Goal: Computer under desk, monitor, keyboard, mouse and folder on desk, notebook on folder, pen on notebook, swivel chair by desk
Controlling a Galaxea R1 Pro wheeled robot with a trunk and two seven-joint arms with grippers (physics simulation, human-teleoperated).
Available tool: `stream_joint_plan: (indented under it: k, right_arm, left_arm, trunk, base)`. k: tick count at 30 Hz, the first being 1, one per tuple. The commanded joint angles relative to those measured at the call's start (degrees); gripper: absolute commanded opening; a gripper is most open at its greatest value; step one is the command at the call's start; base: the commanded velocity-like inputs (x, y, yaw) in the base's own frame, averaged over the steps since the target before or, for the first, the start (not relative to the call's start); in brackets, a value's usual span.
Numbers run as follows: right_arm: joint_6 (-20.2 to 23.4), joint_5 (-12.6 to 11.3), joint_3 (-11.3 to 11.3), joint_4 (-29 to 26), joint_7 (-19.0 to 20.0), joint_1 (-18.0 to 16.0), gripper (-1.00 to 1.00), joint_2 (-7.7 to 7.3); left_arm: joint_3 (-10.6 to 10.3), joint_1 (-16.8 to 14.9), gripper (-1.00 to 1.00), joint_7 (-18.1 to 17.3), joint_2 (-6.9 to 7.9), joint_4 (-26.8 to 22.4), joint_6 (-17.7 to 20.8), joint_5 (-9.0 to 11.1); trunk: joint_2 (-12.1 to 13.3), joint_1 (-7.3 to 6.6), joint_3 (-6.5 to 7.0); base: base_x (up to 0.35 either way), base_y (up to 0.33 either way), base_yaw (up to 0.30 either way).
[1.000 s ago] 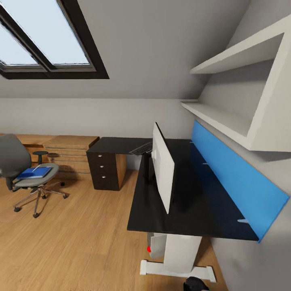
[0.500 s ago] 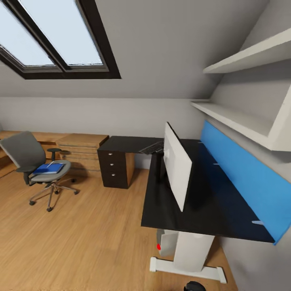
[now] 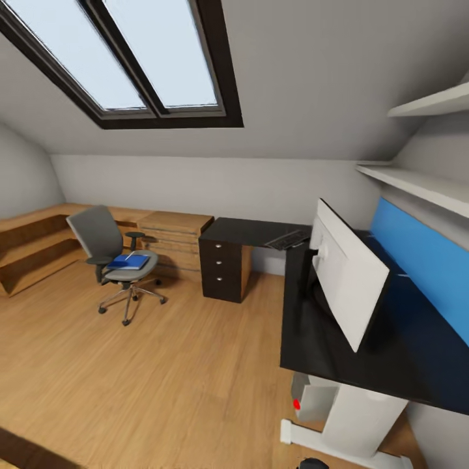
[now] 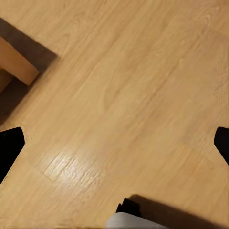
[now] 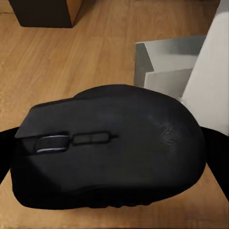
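Note:
A dark grey mouse (image 5: 109,148) sits between the black fingers (image 5: 7,152) of my right gripper (image 5: 112,160), which is shut on it low beside the desk. My left gripper (image 4: 114,143) hangs open over bare wood floor. The black-topped desk (image 3: 312,339) stands at the right. On it are the monitor (image 3: 348,280), pale back toward me, and the keyboard (image 3: 286,240) near the corner. Under the desk sits the grey computer (image 3: 314,398). The swivel chair (image 3: 107,251) stands apart at the left with the blue folder (image 3: 128,262) on its seat. I cannot make out the notebook or pen.
A black drawer unit (image 3: 225,267) holds up the desk's far wing, with a light wooden cabinet (image 3: 176,236) beside it. Low wooden shelves line the left wall. A blue panel (image 3: 423,267) and white shelves (image 3: 417,182) run above the desk. A white desk leg (image 5: 210,71) stands close to my right gripper.
The camera has turned left, so the desk, monitor and chair sit further right in the picture. The things themselves have not moved.

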Motion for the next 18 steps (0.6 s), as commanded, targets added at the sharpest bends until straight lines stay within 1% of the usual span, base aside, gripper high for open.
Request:
stream_joint_plan:
  k: [1, 7, 11, 13, 16, 18]
  right_arm:
    - [-0.27, 0.44, -0.24, 0.33, -0.05, -0.03, -1.00, 0.10]
    - [-0.57, 2.25, -0.24, 1.09, -0.05, -0.03, -1.00, 0.71]
    - [-0.59, 3.63, -0.24, 1.57, -0.05, -0.03, -1.00, 0.82]
    - [-0.73, 3.73, -0.24, 1.60, -0.05, -0.03, -1.00, 0.81]
    - [-1.41, 3.82, -0.24, 1.69, -0.05, -0.03, -1.00, 0.81]
    - [-1.60, 3.83, -0.24, 1.76, -0.05, -0.03, -1.00, 0.81]
  left_arm:
    - [-0.27, 0.00, 1.00, 0.13, -0.09, 0.35, -0.18, 0.59]
    - [-0.70, 0.00, 1.00, 0.13, -0.72, 1.09, -0.18, 0.58]
    - [-0.75, 0.00, 1.00, 0.14, -0.90, 1.12, -0.31, 0.52]
    - [-1.01, 0.00, 1.00, 0.13, -0.94, 1.12, -0.32, 0.51]
    - [-3.33, 0.00, 1.00, 0.21, -0.91, 1.19, -0.33, 0.56]
    - [-4.19, 0.00, 1.00, 0.27, -0.89, 1.20, -0.33, 0.58]
  trunk:
    - [-0.07, 0.02, -0.07]
    - [-0.07, 0.02, -0.07]
    - [-0.07, 0.02, -0.07]
    - [-0.07, 0.02, -0.07]
    - [-0.07, 0.02, -0.07]
    - [-0.07, 0.02, -0.07]
  base:
    - [0.000, 0.311, 0.287]
    - [0.022, 0.300, 0.288]
    - [0.027, 0.093, 0.290]
    - [0.005, 0.018, 0.290]
    - [0.009, 0.008, 0.290]
    - [0.123, 0.075, 0.290]
